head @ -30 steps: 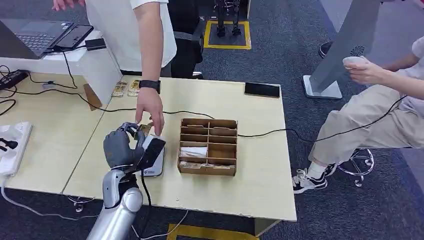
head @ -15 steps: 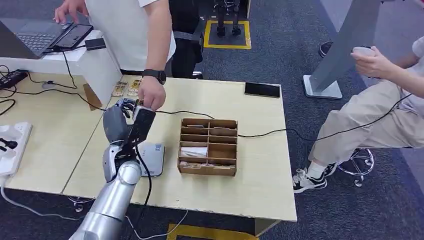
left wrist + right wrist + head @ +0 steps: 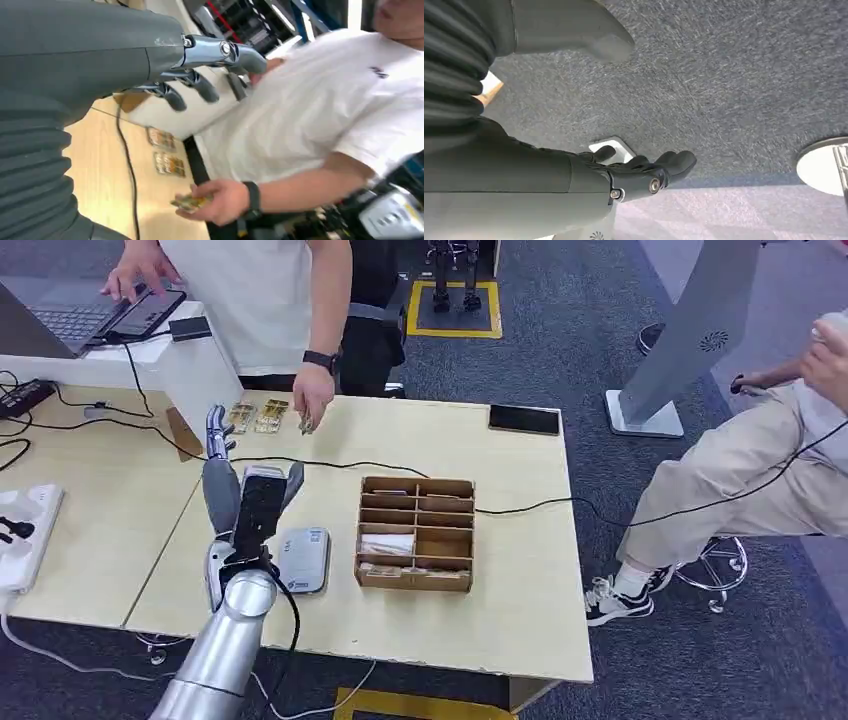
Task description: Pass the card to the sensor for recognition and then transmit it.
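our left hand (image 3: 222, 475) hangs empty, fingers apart, above the sensor (image 3: 303, 559); the person's hand (image 3: 313, 405) holds the card (image 3: 189, 202), handover apparently done; next, withdrawing.

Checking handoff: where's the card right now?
In the head view the card is in the standing person's hand, over the table's far edge beside the card stacks, beyond the robot's raised, empty left hand.

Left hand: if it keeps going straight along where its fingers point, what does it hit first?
Likely the standing person's body in the white shirt; left hand is open, depth unclear.
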`<state>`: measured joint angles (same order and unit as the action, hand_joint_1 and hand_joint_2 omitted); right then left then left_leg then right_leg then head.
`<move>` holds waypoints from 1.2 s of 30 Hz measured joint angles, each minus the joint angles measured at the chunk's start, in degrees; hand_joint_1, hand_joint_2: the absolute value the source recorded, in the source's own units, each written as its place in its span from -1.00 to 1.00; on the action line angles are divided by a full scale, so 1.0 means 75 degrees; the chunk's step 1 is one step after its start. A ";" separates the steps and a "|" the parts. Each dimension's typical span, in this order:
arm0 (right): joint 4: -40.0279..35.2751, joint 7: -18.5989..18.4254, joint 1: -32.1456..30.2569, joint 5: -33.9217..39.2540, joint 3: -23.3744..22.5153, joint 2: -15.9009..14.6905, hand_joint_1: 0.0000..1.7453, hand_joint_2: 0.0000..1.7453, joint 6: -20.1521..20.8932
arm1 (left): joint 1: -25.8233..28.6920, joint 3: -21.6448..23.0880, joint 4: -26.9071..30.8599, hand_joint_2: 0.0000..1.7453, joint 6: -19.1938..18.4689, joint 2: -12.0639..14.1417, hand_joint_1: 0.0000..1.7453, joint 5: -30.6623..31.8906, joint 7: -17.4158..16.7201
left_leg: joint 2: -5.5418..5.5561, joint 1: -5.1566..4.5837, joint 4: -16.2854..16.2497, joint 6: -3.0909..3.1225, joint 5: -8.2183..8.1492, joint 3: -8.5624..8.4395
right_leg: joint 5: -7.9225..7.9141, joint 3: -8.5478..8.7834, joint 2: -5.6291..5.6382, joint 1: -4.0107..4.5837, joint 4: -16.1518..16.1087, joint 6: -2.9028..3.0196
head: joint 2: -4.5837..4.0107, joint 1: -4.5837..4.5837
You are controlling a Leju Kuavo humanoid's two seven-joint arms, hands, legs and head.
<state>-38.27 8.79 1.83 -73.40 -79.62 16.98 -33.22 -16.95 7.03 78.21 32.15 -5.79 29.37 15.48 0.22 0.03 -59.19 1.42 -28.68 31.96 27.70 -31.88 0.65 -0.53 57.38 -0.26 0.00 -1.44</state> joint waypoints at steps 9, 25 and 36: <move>-0.0414 0.0131 -0.0074 0.0003 -0.0064 0.0122 -1.00 1.00 0.0312 | 0.1424 0.0849 0.1935 1.00 -0.0614 0.0376 -1.00 -0.0239 0.1119 | -0.0001 0.0000 0.0000 0.0001 -0.0002 0.0008 | 0.0003 -0.0008 -0.0003 -0.0001 -0.0001 -0.0001 | 0.0000 0.0003; -0.0647 0.0114 -0.0119 0.0696 -0.0417 0.0219 -1.00 1.00 -0.0169 | 0.3876 0.0963 0.4577 1.00 -0.2136 0.0103 -1.00 -0.3838 0.3266 | 0.0001 -0.0001 0.0002 -0.0001 -0.0006 0.0010 | 0.0013 -0.0010 -0.0003 -0.0001 -0.0002 -0.0005 | 0.0000 0.0003; -0.0639 0.0099 -0.0122 0.0764 -0.0431 0.0221 -1.00 1.00 -0.0216 | 0.3987 0.0963 0.4717 1.00 -0.2208 0.0047 -1.00 -0.3835 0.3266 | 0.0001 -0.0001 0.0002 -0.0001 -0.0006 0.0010 | 0.0012 -0.0010 -0.0004 -0.0001 -0.0002 -0.0006 | 0.0000 0.0003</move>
<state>-43.06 9.53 0.91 -67.67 -82.86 18.64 -34.84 12.95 14.25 113.59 15.58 -5.44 0.61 39.98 0.23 0.02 -59.17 1.41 -28.72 32.04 27.79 -31.95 0.62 -0.54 57.37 -0.31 0.00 -1.42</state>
